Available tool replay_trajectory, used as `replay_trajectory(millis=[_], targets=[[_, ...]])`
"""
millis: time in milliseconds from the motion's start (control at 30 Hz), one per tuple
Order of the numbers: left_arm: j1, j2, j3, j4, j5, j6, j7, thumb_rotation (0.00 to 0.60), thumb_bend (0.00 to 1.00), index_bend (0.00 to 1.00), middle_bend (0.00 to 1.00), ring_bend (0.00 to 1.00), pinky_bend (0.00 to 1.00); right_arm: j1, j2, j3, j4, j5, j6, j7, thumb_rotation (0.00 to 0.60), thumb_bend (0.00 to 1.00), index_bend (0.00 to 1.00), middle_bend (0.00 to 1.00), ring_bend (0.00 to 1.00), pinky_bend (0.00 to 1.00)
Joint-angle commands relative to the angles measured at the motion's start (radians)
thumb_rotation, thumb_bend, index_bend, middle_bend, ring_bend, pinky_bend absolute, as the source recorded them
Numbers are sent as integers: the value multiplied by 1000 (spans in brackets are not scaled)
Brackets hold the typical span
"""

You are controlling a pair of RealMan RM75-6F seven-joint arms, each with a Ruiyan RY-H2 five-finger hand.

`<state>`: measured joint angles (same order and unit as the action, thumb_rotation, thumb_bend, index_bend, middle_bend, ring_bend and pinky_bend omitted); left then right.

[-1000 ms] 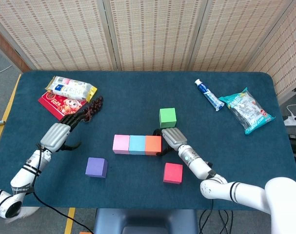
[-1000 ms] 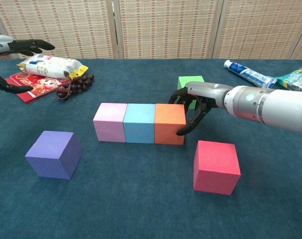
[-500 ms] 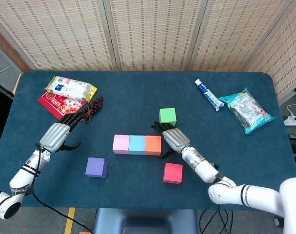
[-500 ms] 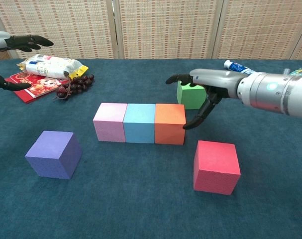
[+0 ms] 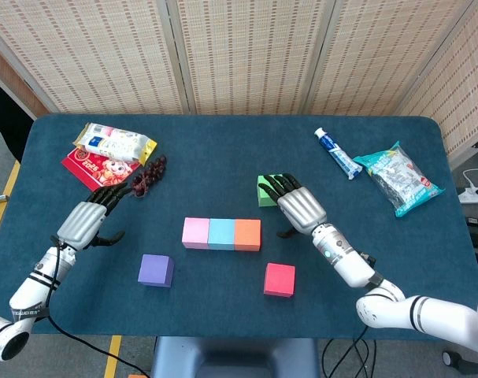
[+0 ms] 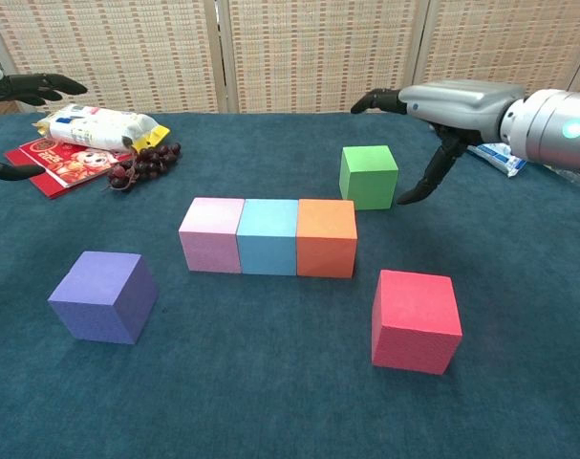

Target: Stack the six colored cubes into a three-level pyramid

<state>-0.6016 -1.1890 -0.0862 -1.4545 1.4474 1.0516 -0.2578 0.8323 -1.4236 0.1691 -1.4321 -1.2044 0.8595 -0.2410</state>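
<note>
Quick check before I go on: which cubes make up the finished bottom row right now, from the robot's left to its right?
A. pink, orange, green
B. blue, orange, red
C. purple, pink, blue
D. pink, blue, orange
D: the pink cube, blue cube and orange cube sit side by side touching, while the purple cube, red cube and green cube stand apart.

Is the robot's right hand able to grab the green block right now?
Probably yes. The right hand hovers open just above and beside the green block, and nothing lies between them. The block stands alone behind the orange block, not touching it.
</note>
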Motion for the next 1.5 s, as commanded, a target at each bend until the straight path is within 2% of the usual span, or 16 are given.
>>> replay_trajectory(millis=[33, 300, 500, 1067, 1233, 1367, 1500], targets=[[2, 1, 0, 1, -4, -3, -2, 600, 341, 0, 0, 0, 71, 12, -44, -12, 76, 21, -34, -4, 600, 17, 0, 0, 0, 0], [10, 5, -5, 6, -22, -10, -14, 600, 340, 0, 0, 0, 71, 37, -153, -5, 219, -22, -54, 85, 600, 0, 0, 0, 0, 0], [16, 9, -6, 7, -20, -5, -24, 600, 339, 0, 0, 0, 71, 53, -210, 2, 275, -45, -55, 116, 600, 0, 0, 0, 0, 0], [33, 8, 1, 21, -9, 5, -38, 600, 340, 0, 0, 0, 71, 78, -270, 28, 323, -39, -65, 123, 600, 0, 0, 0, 0, 0], [39, 18, 6, 13, -13, 4, -19, 600, 339, 0, 0, 0, 71, 70, -229, 15, 292, -44, -79, 119, 600, 0, 0, 0, 0, 0], [51, 39, 16, 1, -22, -5, -6, 600, 340, 0, 0, 0, 71, 38, -137, 14, 206, -56, -43, 126, 600, 0, 0, 0, 0, 0], [81, 55, 46, -37, 17, 33, 25, 600, 340, 27, 3, 0, 72, -21, 0, 33, 75, -49, 31, 145, 600, 0, 0, 0, 0, 0]])
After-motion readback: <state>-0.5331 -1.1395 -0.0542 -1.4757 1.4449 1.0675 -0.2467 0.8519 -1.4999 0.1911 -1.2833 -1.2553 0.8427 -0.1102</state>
